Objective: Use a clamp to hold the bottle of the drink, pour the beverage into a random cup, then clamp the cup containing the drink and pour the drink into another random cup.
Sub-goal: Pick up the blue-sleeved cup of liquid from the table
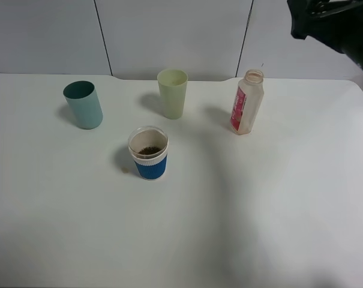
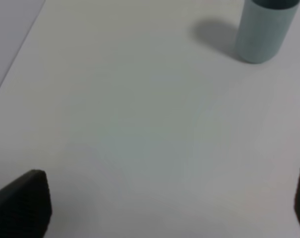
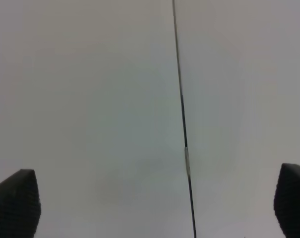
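Dark brown beverage [image 1: 148, 150] is seen as a small pool in the bottom of the blue-sleeved cup [image 1: 150, 168], which is stood upright near the middle of the white table [image 1: 277, 204]. The bottle [image 1: 246, 103], whitish with a red label and an open neck, is stood upright to the right and further back, well apart from that cup. The teal cup [image 1: 84, 105] is placed at back left. The pale green cup [image 1: 172, 93] is placed at back centre, between teal cup and bottle. None of the four are touching. The left gripper [image 2: 162, 204] is seen over bare table with black fingertips [image 2: 21, 204] spread wide and nothing held; the teal cup is caught ahead of it. The right gripper [image 3: 153, 202] is likewise spread wide and empty, pointed at a grey wall [image 3: 90, 99] with a dark seam [image 3: 182, 114]. In the high view only the black wrapped right arm [image 1: 340, 27] is shown, at the top right corner, well apart from the bottle.
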`<act>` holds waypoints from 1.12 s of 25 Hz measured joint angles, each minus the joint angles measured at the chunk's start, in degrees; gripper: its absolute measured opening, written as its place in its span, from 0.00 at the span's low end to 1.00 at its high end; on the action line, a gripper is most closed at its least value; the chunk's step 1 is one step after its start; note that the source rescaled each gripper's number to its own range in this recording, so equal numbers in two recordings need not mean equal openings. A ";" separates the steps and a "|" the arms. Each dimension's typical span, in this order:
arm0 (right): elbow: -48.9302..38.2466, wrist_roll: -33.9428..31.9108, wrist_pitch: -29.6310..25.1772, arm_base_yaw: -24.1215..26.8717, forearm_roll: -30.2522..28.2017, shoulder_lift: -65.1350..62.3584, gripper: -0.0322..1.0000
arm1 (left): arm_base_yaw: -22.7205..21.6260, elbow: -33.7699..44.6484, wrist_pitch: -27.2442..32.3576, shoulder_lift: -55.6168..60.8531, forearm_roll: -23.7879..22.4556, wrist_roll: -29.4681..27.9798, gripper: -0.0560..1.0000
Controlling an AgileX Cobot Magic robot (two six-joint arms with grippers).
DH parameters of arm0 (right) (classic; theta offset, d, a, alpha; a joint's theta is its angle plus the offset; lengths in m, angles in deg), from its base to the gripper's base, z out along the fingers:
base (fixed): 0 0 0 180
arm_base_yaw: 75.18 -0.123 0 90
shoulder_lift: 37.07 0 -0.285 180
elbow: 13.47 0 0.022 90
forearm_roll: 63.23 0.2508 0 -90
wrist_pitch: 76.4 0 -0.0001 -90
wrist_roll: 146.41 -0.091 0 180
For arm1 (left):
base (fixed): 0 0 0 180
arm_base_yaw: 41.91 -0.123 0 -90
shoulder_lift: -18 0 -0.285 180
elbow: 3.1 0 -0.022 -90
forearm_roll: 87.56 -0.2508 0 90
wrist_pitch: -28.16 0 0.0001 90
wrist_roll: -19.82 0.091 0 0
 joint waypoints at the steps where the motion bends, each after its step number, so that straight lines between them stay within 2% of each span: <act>1: 0.00 0.00 -2.42 0.00 0.73 -1.53 0.89 | 0.00 0.00 0.00 0.00 0.00 0.00 1.00; 6: -0.02 2.85 -16.95 0.00 2.56 -7.86 0.98 | 0.00 0.00 0.00 0.00 0.00 0.00 1.00; 8: -0.02 4.09 -20.66 0.00 2.67 -9.70 0.99 | 0.00 0.00 0.00 0.00 0.00 0.00 1.00; 19: -0.02 5.14 -37.21 0.00 2.74 -17.88 1.00 | 0.00 0.00 0.00 0.00 0.00 0.00 1.00; 25: -0.06 5.34 -43.54 0.00 2.66 -22.74 1.00 | 0.00 0.00 0.00 0.00 0.00 0.00 1.00; 28: -0.06 5.42 -48.81 0.00 0.39 -26.28 1.00 | 0.00 0.00 0.00 0.00 0.00 0.00 1.00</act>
